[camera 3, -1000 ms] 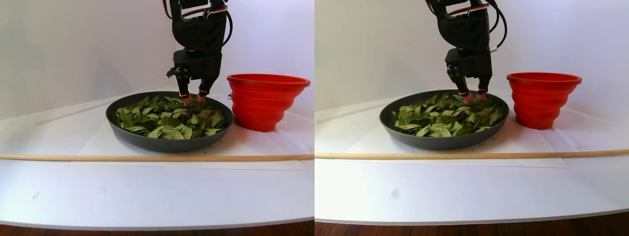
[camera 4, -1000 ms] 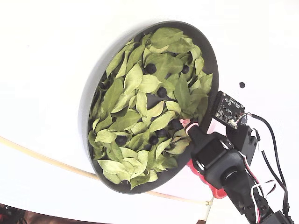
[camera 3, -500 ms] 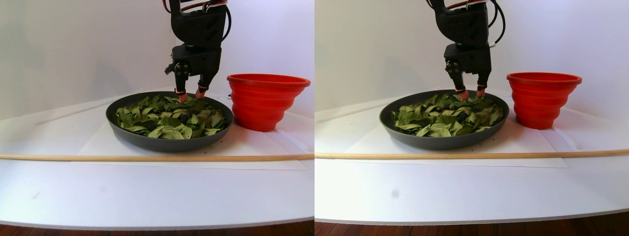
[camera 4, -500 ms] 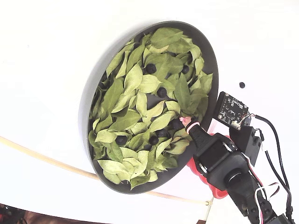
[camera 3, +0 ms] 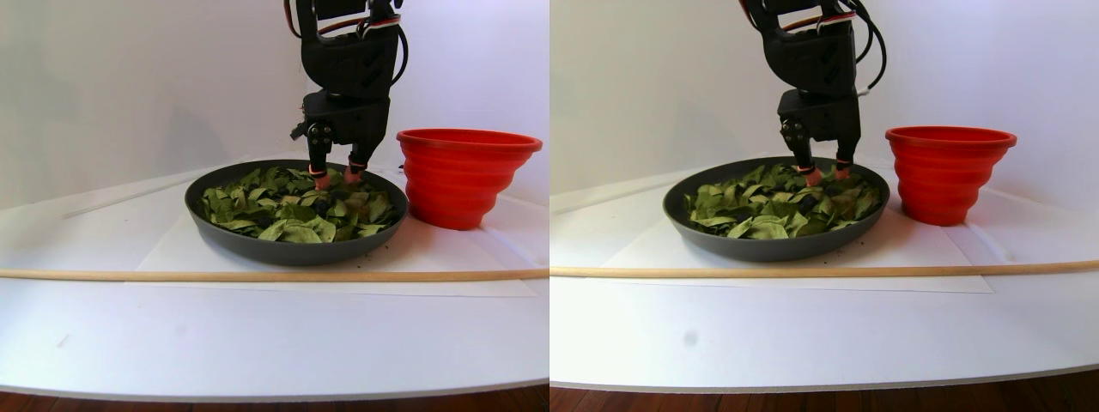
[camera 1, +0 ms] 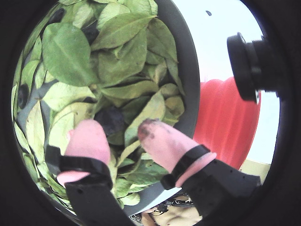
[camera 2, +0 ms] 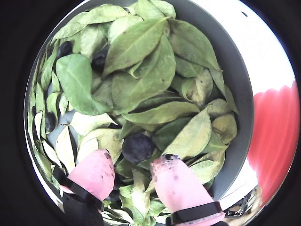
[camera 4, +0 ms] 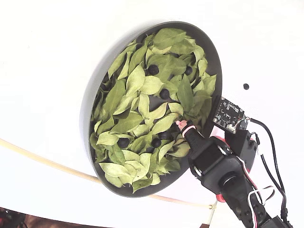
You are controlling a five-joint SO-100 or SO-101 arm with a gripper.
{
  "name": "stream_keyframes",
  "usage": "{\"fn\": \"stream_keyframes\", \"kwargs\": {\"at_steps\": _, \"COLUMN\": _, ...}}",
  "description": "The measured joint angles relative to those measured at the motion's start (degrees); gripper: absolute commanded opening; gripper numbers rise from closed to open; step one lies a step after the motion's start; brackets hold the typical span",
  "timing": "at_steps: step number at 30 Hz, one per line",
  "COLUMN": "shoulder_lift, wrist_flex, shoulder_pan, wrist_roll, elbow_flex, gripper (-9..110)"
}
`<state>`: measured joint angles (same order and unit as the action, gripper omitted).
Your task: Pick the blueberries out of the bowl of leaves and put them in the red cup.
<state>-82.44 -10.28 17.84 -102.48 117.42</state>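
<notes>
White table (camera 3: 258, 343), dark bowl (camera 3: 258, 245), red cup (camera 3: 455, 180), wooden stick (camera 3: 172, 275)

The arm (camera 4: 228, 175) is black, with black, red and white cables along it. The gripper (camera 2: 131, 172) has pink fingertips (camera 2: 176, 186) banded in black, one tip stained dark.

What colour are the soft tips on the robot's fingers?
Pink, on the black hand; its fingertips show best in a wrist view.
</notes>
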Motion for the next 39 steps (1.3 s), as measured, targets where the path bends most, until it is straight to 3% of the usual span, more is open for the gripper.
{"fn": "stream_keyframes", "kwargs": {"at_steps": 39, "shoulder_lift": 6.77, "wrist_flex": -2.46, "shoulder_pan": 0.26, "wrist_roll": 3.96, "elbow_flex": -4.04, "gripper": 16}}
